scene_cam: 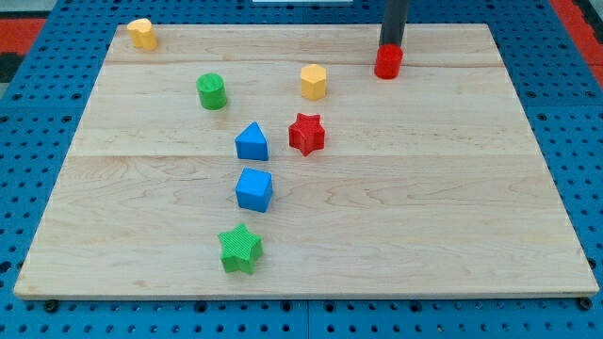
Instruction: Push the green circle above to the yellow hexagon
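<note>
The green circle [211,91] stands at the upper left of the wooden board [424,207]. The yellow hexagon [314,82] stands to its right, near the top middle. My tip [390,45] is at the view's top right, right behind a small red block [388,62] and touching or almost touching it. The tip is far right of the green circle and right of the yellow hexagon.
A second yellow block [142,34] sits at the top left corner. A red star [306,134], a blue triangle-like block [252,142], a blue cube [254,189] and a green star [240,249] lie in the middle and lower middle.
</note>
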Controlling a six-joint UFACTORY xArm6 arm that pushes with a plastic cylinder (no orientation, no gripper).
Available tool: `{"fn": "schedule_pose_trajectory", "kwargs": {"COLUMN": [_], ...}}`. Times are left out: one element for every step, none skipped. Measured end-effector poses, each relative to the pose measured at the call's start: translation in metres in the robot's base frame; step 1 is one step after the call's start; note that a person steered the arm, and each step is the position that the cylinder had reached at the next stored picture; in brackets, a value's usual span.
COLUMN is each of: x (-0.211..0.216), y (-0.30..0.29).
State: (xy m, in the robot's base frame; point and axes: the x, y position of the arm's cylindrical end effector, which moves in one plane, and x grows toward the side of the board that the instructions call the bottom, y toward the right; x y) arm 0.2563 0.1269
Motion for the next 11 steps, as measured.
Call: {"fn": "schedule_pose_trajectory", "kwargs": {"x": [0.016, 0.024, 0.074, 0.086, 0.086, 0.099, 0.103, 0.112, 0.121, 0.106, 0.093], "y": [0.001, 0.038, 0.039, -0.006, -0.076, -0.119, -0.18, -0.226, -0.244, -0.263, -0.271]}}
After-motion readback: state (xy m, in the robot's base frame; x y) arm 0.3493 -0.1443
